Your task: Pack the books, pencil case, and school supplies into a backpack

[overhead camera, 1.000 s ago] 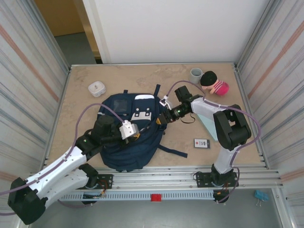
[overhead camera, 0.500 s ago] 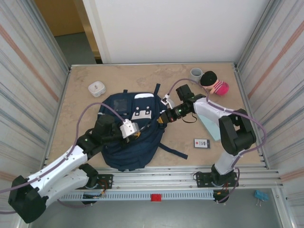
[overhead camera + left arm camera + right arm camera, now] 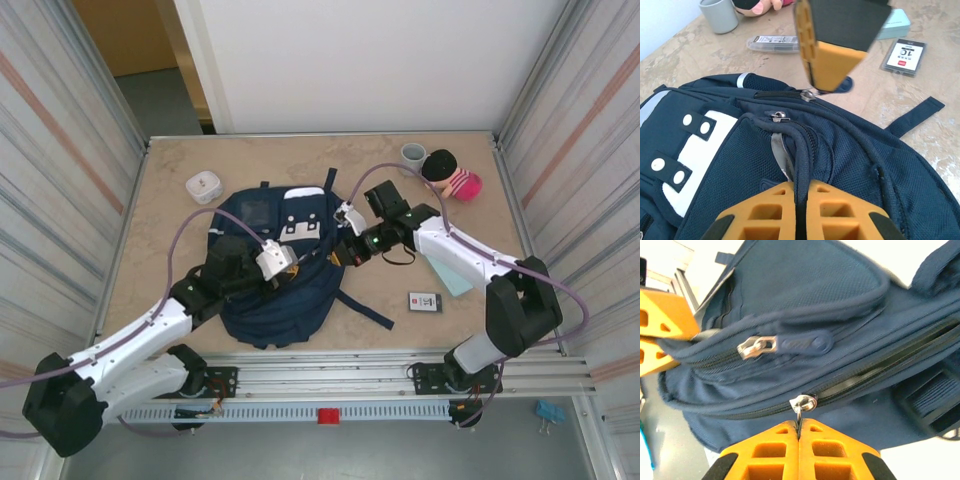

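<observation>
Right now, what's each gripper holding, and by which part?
Right gripper pinches the backpack by its zipper pull; left gripper clamps the fabric ridge beside the zipper.

A white box (image 3: 203,185), grey cup (image 3: 412,156) and pink plush toy (image 3: 452,176) sit on the table (image 3: 160,220).

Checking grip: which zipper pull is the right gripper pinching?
The right gripper pinches the lower silver ring pull, not the upper navy-tabbed pull.
</observation>
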